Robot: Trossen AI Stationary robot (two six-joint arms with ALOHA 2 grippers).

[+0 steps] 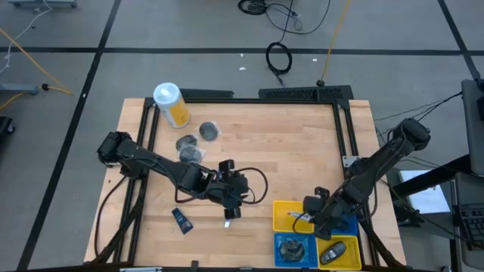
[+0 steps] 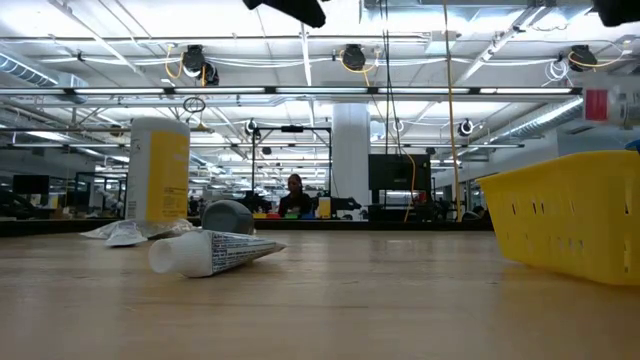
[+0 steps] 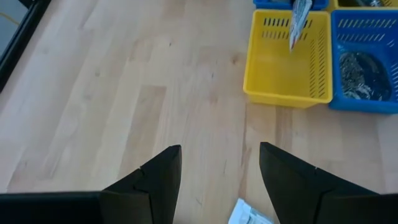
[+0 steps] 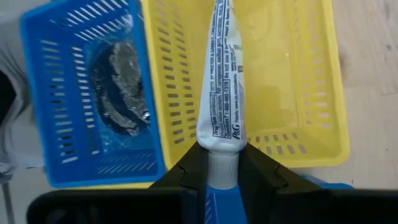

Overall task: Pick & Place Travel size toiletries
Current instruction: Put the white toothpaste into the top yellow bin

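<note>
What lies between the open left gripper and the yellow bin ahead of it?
Only bare wooden table: in the left wrist view, nothing lies between the left gripper and the yellow bin.

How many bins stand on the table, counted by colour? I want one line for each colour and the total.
yellow bins: 2
blue bins: 2
total: 4

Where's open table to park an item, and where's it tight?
Free: the bare wood between the yellow canister and the table's right rail, above the yellow bin. Crowded: the bagged dark round items near the canister, and the bin cluster, where the right tool holds a white tube.
</note>
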